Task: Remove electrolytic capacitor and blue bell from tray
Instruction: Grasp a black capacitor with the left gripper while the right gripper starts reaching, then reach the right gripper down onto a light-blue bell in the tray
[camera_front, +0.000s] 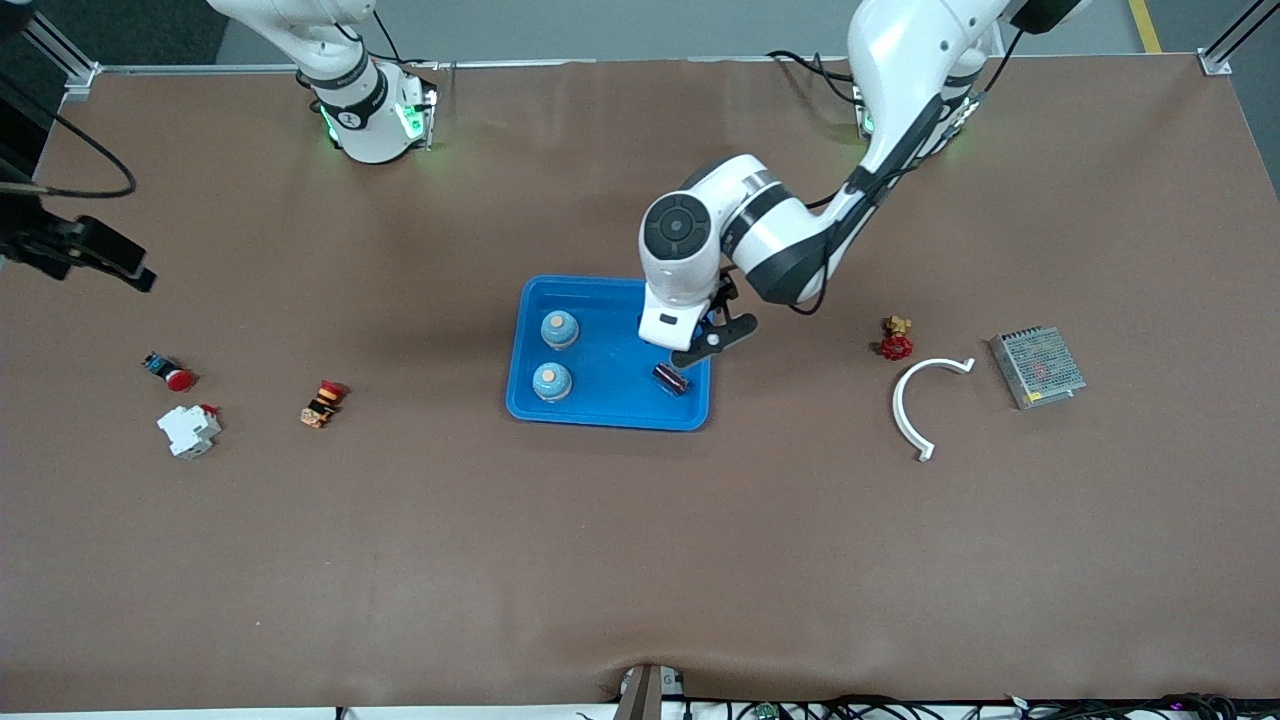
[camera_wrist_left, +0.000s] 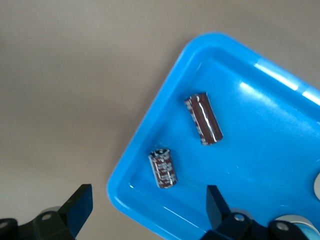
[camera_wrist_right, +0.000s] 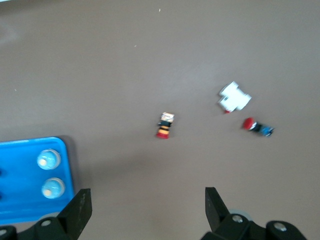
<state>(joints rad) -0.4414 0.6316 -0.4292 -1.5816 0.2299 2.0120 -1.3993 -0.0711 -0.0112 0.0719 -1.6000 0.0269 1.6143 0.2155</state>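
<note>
Capacitors (camera_wrist_left: 203, 119) in tray (camera_front: 600, 405) (left pincer (camera_front: 712, 338) open above).

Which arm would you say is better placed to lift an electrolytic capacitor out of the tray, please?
The left. Its hand hangs open over the tray at the end where the capacitors lie. The right hand, also open, is over bare table toward the right arm's end.

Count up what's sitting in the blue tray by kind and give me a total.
Blue bells: 2, one farther from the front camera, one nearer.
Electrolytic capacitors: 2, both seen in the left wrist view, one and one closer to the tray corner.
Total: 4
</note>
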